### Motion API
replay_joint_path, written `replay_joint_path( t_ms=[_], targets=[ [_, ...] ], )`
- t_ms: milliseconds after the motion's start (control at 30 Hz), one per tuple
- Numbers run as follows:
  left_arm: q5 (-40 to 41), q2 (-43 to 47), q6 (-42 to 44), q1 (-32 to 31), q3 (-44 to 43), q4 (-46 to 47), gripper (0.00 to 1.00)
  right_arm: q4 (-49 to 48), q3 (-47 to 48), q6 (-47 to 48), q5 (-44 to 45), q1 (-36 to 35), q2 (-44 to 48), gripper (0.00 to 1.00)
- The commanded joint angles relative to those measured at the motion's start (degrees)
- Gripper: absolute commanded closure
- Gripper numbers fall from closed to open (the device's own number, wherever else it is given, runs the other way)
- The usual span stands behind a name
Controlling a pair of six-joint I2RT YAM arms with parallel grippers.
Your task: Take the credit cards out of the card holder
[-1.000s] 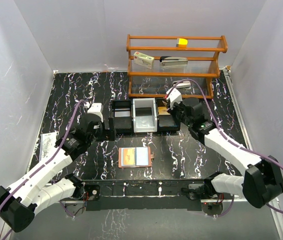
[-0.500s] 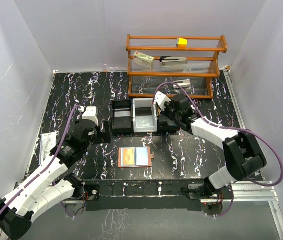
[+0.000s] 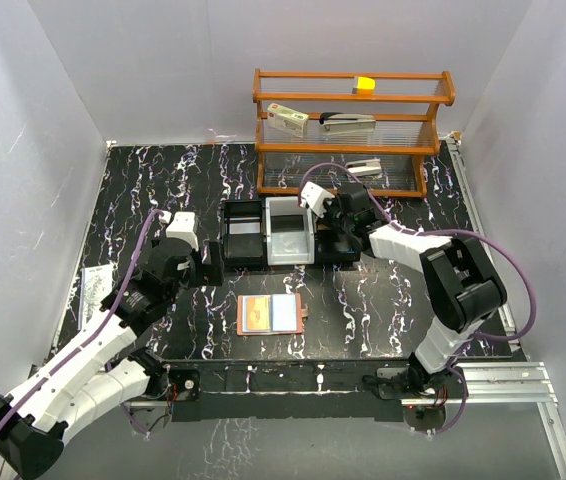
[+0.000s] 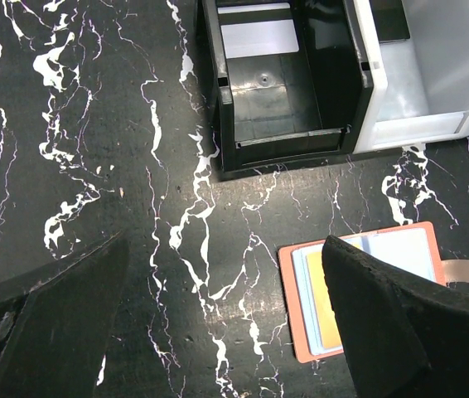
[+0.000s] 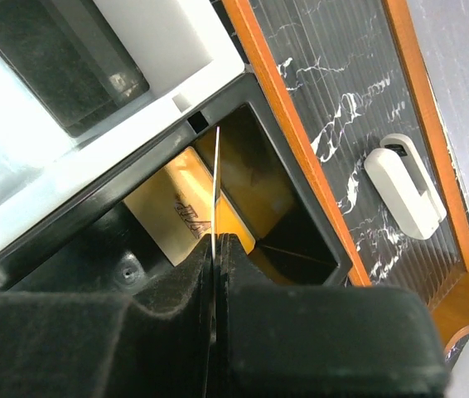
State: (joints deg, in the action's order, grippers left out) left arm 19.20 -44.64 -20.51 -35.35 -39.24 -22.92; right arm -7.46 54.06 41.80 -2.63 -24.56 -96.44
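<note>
Pinching card [image 5: 216, 178] w/ rt fingers [image 5: 94, 332] over tray [image 5: 110, 240]

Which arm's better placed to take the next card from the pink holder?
Left: the left gripper, open, hangs by the card holder; the right gripper is shut on a card at the tray.

No legible text; only an unreadable dark mark on the yellow-orange card [image 5: 158, 214] in the black tray [image 5: 102, 242]
</note>
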Motion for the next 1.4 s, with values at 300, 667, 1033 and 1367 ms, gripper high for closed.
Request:
replay_joint_path(
  t_ms=[300,667,1033,1367],
  targets=[
    [-1.68,-1.12,1.79,0.09,0.18,1.14,0.01,-11.60,0.57,6.62,1.60,0.83,-3.75,1.00],
    [-2.13,-1.21,2.06,0.11,0.40,1.41,0.01,-12.03,-1.43,7.34,1.81,0.91,-6.50,1.00],
    [-2.19,-1.39,2.15,0.06,0.12,1.29,0.01,-7.30,-0.67,7.32,-3.53,1.64,-6.78,0.88],
    [-2.87,-1.20,2.23,0.11,0.44,1.73,0.01,-4.20,0.50,8.57,-5.06,2.48,-7.22,0.80]
  ],
)
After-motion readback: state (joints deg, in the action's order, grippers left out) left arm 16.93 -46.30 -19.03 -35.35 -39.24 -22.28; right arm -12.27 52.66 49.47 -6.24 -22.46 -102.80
